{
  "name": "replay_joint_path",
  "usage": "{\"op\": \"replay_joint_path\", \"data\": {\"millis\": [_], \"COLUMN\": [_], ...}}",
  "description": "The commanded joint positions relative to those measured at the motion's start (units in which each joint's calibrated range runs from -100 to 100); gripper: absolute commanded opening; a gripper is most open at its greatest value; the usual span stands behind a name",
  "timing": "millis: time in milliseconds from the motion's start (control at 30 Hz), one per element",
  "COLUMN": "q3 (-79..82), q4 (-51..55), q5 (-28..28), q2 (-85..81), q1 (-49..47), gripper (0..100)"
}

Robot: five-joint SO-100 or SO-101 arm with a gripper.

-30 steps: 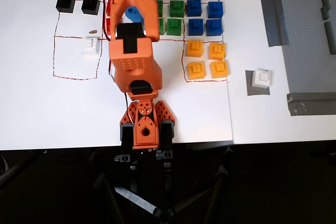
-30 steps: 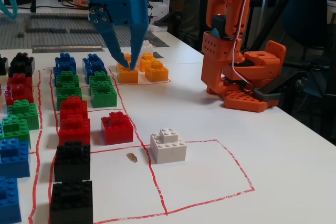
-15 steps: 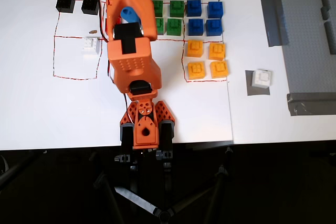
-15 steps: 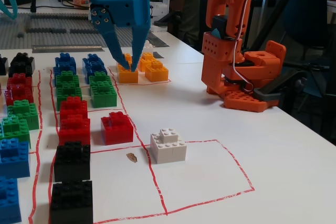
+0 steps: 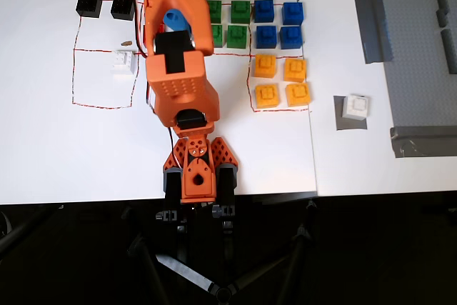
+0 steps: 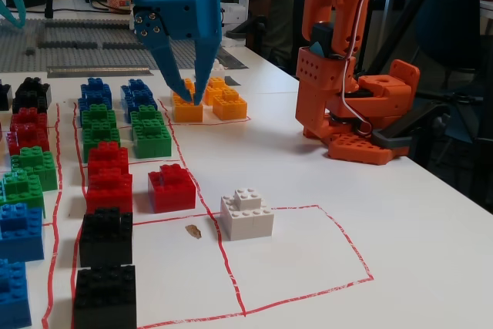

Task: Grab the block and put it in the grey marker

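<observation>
End effector [image 6: 195, 96] hangs empty, hidden under the arm overhead.

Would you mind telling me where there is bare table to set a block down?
Inside the red-outlined box, beside the white block, and the bare strip between the yellow blocks and the grey marker. The coloured rows are crowded.

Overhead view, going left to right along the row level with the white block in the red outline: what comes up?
White block in the red outline → orange arm → yellow blocks → white block on the grey marker.
</observation>
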Motion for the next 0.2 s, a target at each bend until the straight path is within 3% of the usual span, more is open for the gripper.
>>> {"op": "replay_joint_path", "data": {"millis": [0, 167], "q3": [-7.95, -7.95], "q4": [1.37, 1.37], "q5": [-0.54, -0.49], "q2": [-7.28, -7.45], "q1": [-2.47, -2.22], "gripper": [0, 0]}}
